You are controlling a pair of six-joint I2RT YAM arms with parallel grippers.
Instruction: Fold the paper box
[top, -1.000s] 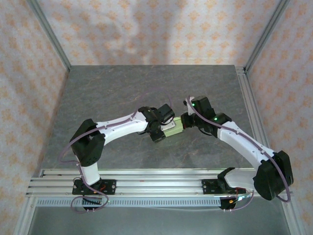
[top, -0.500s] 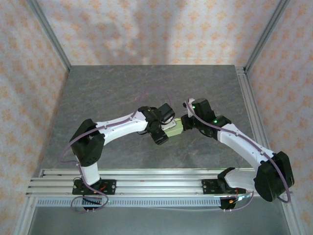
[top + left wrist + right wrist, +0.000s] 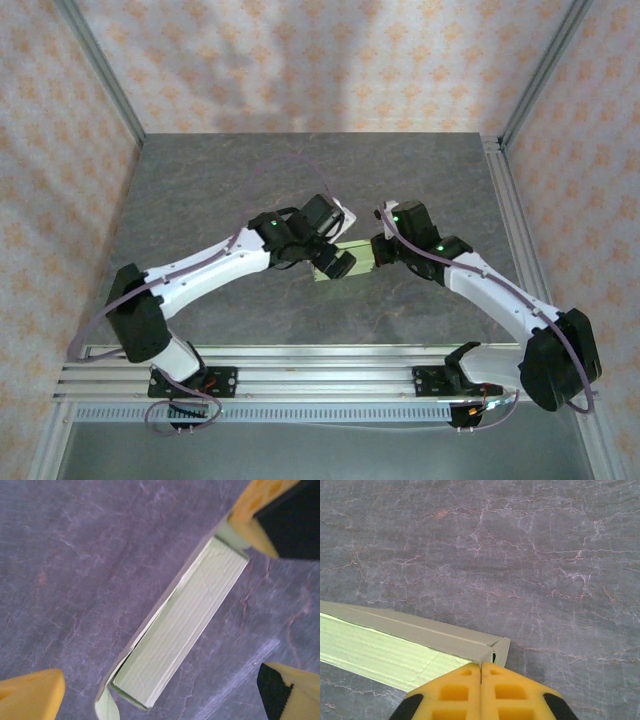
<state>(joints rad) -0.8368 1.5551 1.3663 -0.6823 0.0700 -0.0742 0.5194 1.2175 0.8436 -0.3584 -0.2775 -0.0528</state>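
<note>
The paper box is a small, flat, pale yellow-green rectangle held diagonally above the grey table, with a loose tab curling out at its lower end. My left gripper hovers above it, open wide, its yellow fingers on either side and clear of the card. My right gripper is shut on the thin edge at one end of the paper box, holding it up. From above, the paper box lies between the left gripper and the right gripper.
The grey marbled table runs back to patterned walls. An aluminium rail carrying both arm bases crosses the near edge. A metal frame strip lines the right side.
My left gripper has opened wide and let go of the box, lifting off it, and the left arm's elbow has swung out to the left. The right gripper has stayed shut on the box's end.
</note>
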